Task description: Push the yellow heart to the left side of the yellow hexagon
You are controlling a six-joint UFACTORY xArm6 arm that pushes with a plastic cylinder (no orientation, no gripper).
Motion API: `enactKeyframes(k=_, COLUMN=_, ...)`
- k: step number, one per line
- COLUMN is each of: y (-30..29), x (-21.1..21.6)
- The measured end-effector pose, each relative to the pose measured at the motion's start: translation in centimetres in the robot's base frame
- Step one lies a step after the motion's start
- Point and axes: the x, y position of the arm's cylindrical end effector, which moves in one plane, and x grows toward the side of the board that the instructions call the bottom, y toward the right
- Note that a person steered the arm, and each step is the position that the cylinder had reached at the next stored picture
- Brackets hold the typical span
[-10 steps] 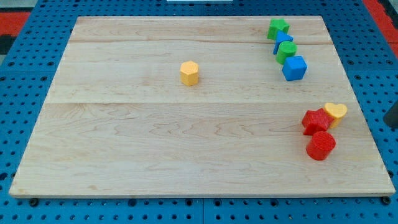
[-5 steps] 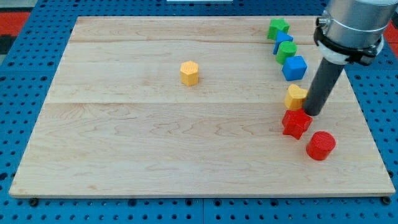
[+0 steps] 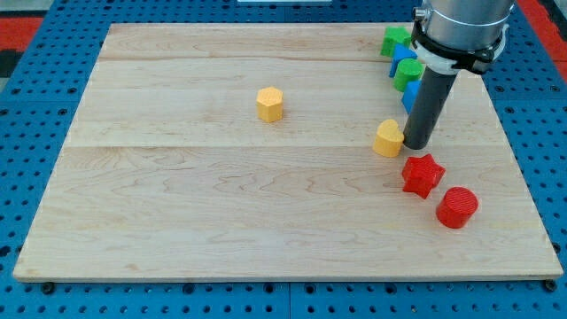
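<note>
The yellow heart (image 3: 387, 139) lies on the wooden board right of centre. My tip (image 3: 416, 143) stands just to its right, touching or nearly touching it. The yellow hexagon (image 3: 270, 104) sits near the board's middle, well to the upper left of the heart. The dark rod rises from the tip toward the view's top right and hides part of the blocks behind it.
A red star (image 3: 423, 175) and a red cylinder (image 3: 457, 207) lie below and right of my tip. At the top right stands a cluster: a green star (image 3: 395, 39), a green cylinder (image 3: 407, 72), a blue block (image 3: 400, 57), another blue block partly hidden behind the rod.
My tip has moved left and a little up, pushing the yellow heart leftward, away from the red star. The red star has also moved left; the other blocks are unchanged.
</note>
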Motion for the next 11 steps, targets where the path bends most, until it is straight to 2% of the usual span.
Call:
enactKeyframes(k=3, y=-12.3, x=0.2)
enactKeyframes(k=4, y=-14.4, x=0.4)
enactKeyframes(k=5, y=-16.3, x=-1.9)
enactKeyframes(k=8, y=-17.9, x=-3.0)
enactKeyframes(k=9, y=-20.4, x=-3.0)
enactKeyframes(k=11, y=-21.0, x=-5.0)
